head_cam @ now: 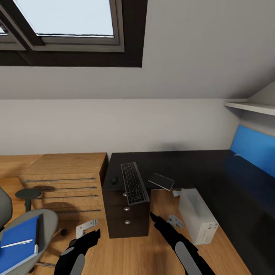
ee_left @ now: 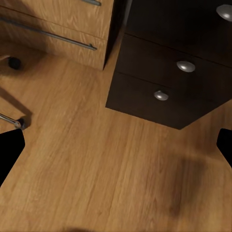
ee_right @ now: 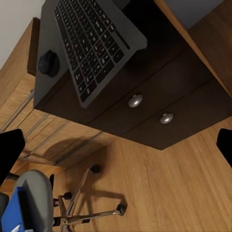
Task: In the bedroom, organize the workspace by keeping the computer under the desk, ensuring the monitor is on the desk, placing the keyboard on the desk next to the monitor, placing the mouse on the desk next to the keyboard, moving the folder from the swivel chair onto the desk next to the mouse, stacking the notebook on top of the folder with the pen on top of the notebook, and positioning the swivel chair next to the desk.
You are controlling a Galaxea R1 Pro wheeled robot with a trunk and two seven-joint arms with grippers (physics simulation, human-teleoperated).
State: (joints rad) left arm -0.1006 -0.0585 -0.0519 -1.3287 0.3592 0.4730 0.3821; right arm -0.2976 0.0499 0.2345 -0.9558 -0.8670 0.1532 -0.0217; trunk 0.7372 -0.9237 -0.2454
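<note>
Fingers of the left gripper point(head_cam: 84, 238) stand spread and hold nothing, low over the wooden floor point(ee_left: 96, 164); those of the right gripper point(head_cam: 160, 223) show as dark tips at the edges of the right wrist view, apart and empty too.

Going from the left: the swivel chair point(head_cam: 47, 223) stands well apart from the desk point(head_cam: 191, 164), and the folder point(head_cam: 19, 238) lies on its seat with a white pen point(head_cam: 16, 243) across it, so that move is not yet made. Next comes a low light-wood cabinet point(head_cam: 65, 172), then the dark drawers point(head_cam: 128, 217) of the desk. The keyboard point(head_cam: 133, 182) lies on the black top above them, its near end jutting past the edge (it may want pushing back), with a small dark mouse point(head_cam: 114, 180) just beside it. A tilted flat dark thing point(head_cam: 161, 181) lies to its right; what it is I cannot tell. The computer point(head_cam: 198, 215) sits on the floor beside the desk, partly under it.

Judging by this, the keyboard and mouse are placed and the stacking and the chair remain. The drawer block and cabinet stand ahead of the robot, beyond the chair.
</note>
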